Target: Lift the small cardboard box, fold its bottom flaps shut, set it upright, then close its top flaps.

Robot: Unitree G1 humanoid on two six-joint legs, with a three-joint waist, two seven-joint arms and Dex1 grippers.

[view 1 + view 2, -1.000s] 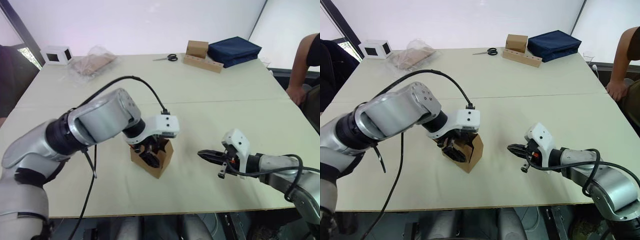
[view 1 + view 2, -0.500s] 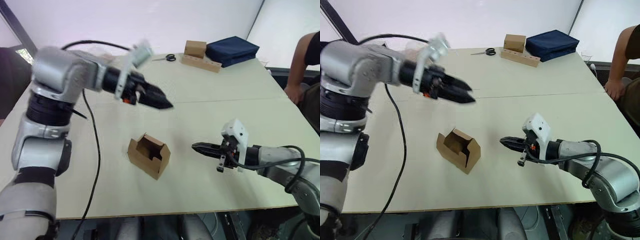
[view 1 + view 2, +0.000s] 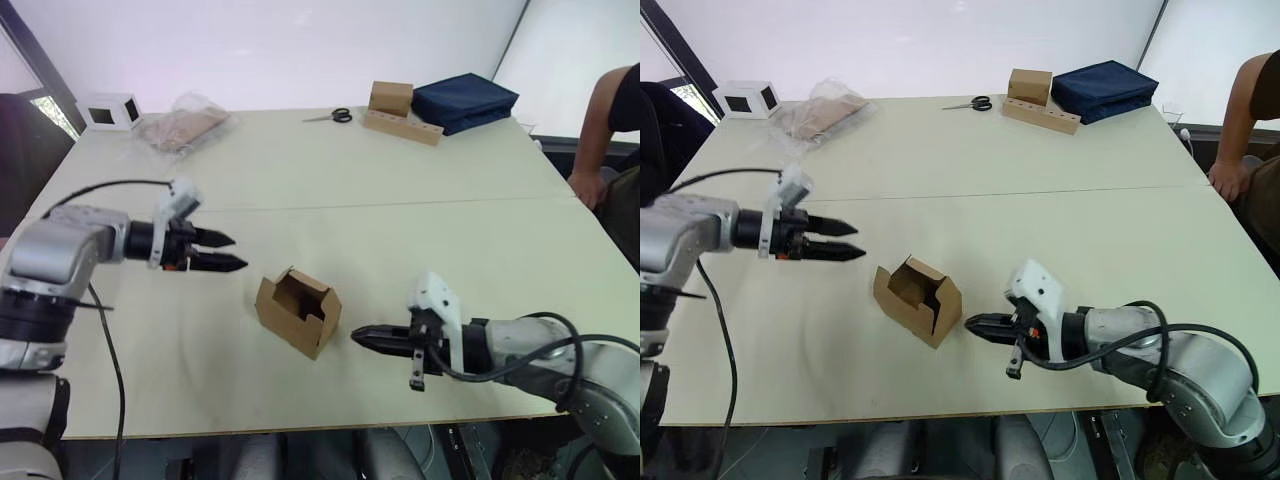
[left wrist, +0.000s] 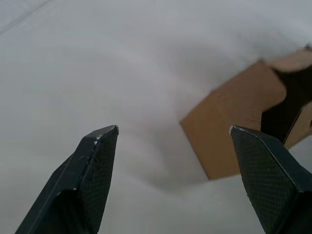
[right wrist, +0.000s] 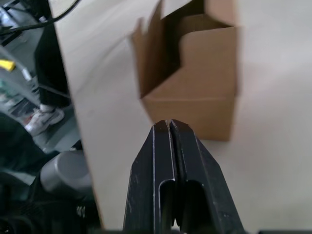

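Observation:
The small cardboard box [image 3: 298, 312] rests on the table with its open side up, and its top flaps [image 3: 301, 281] stand loose around the opening. Nothing holds it. My left gripper [image 3: 235, 252] hovers open a short way to the box's left, fingers pointing at it; the left wrist view has the box [image 4: 234, 117] off to the right, mostly beyond the right fingertip. My right gripper [image 3: 357, 337] is shut, low over the table, its tip just right of the box's near corner. The right wrist view shows the box [image 5: 195, 97] right beyond the closed tips [image 5: 168, 124].
At the table's far side lie a white box with a dark window [image 3: 108, 110], a plastic bag [image 3: 185, 125], scissors [image 3: 335, 116], a cube-like brown box [image 3: 393, 97] on a long strip, and a navy bag [image 3: 465, 100]. A person's arm [image 3: 612, 120] shows at the right edge.
The left gripper left the box, swung up and away, then came down to the box's left, open. The right gripper slid left toward the box, still shut. The box stayed put.

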